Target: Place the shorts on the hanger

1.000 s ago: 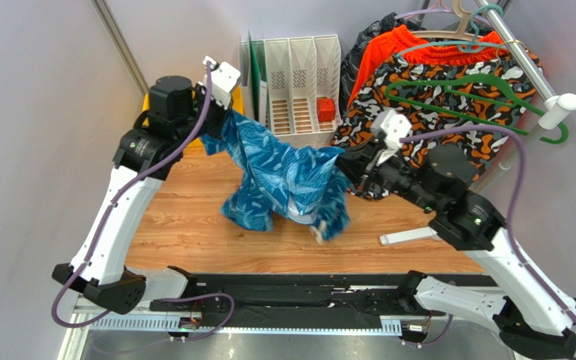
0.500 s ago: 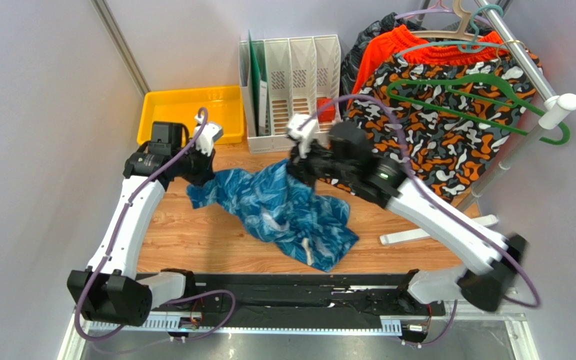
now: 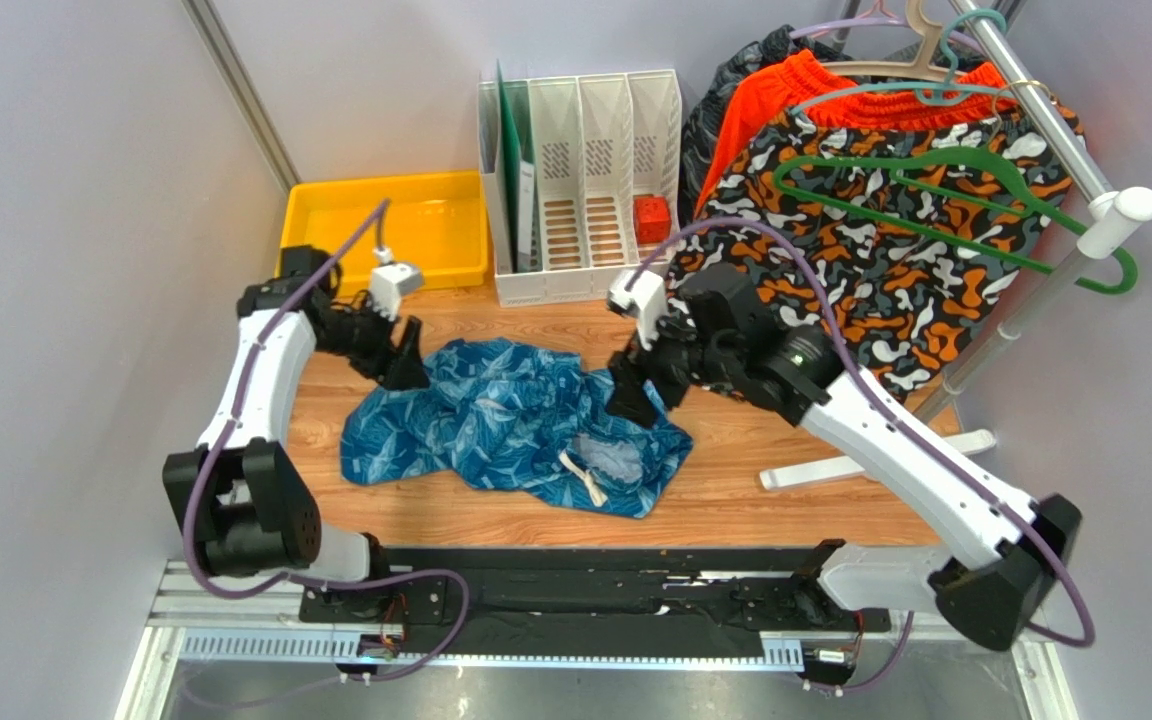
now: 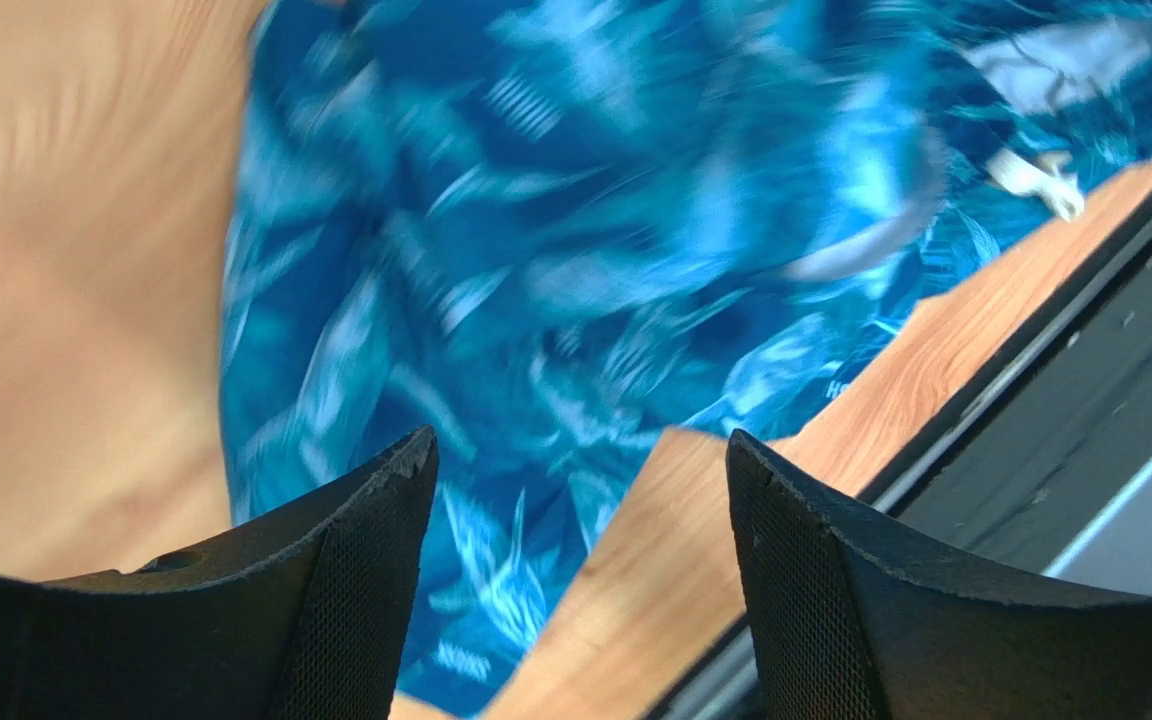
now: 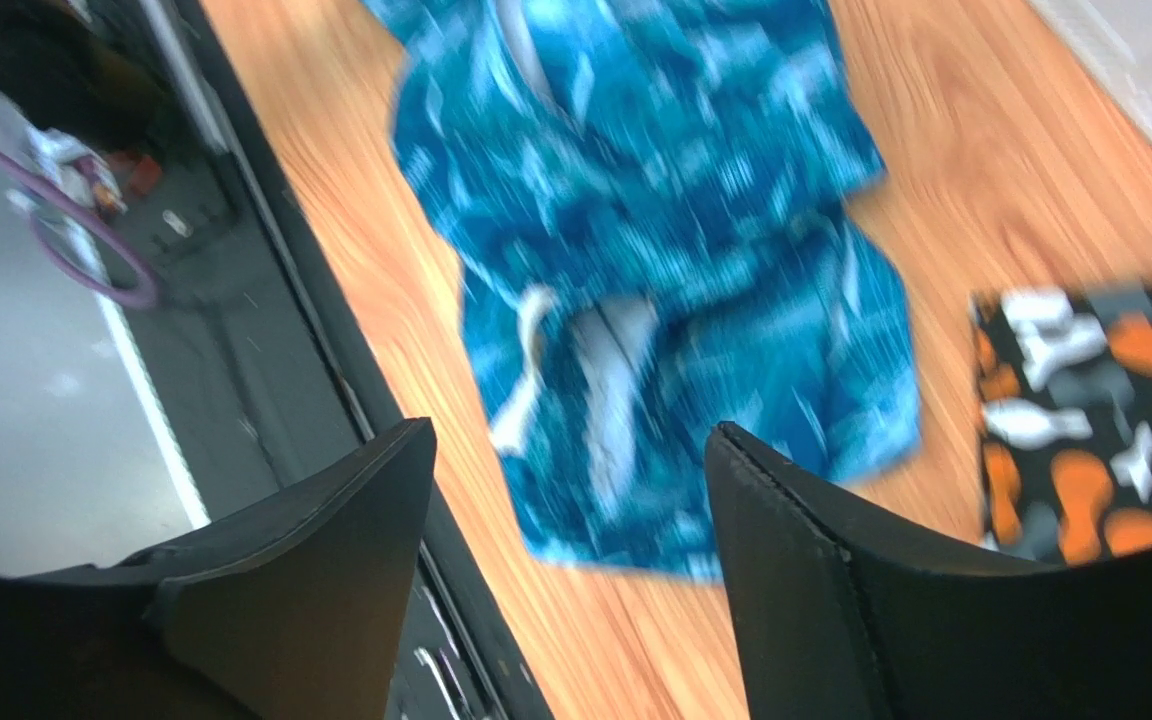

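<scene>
The blue leaf-print shorts lie crumpled on the wooden table, their white drawstring towards the near side. My left gripper hovers at their far left corner, open, with nothing between its fingers; in the left wrist view it looks down on the shorts. At the shorts' right edge my right gripper is open and empty too. The right wrist view is blurred, with that gripper above the shorts. The dark green hanger hangs on the rail at the back right.
A yellow tray and a white file rack stand at the back. Camouflage shorts and orange shorts hang on the rail at the right. The rail's white foot lies on the table.
Both grippers opened and let go of the shorts, which dropped from between them and spread on the table. Both arms came down low over the table.
</scene>
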Motion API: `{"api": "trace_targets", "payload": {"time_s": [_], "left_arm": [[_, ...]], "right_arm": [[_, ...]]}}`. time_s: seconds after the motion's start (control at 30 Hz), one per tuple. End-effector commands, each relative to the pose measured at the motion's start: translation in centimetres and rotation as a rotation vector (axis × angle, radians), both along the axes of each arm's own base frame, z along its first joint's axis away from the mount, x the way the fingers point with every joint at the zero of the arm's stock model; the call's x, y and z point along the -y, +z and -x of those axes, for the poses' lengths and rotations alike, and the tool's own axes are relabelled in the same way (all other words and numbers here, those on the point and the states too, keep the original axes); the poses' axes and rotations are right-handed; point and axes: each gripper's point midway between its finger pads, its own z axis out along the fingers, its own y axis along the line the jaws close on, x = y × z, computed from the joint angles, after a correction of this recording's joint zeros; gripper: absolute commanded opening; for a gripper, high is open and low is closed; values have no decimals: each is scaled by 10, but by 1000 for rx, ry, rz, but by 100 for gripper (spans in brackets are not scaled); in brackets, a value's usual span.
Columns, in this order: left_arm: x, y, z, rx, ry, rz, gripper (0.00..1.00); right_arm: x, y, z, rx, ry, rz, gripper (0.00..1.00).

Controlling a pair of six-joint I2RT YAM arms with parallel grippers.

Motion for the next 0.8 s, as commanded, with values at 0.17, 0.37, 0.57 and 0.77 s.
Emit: {"api": "trace_targets", "payload": {"time_s": [0.17, 0.37, 0.57, 0.77], "left_arm": [[107, 51, 4, 382, -391, 92, 76], [131, 19, -8, 401, -511, 21, 78], [149, -19, -16, 338, -612, -88, 79], [135, -43, -8, 208, -672, -218, 16]], "right_arm": [[66, -98, 9, -139, -63, 241, 66], [53, -115, 8, -220, -88, 153, 72], [46, -138, -3, -259, -103, 179, 68], [62, -171, 1, -300, -151, 259, 28]]}}
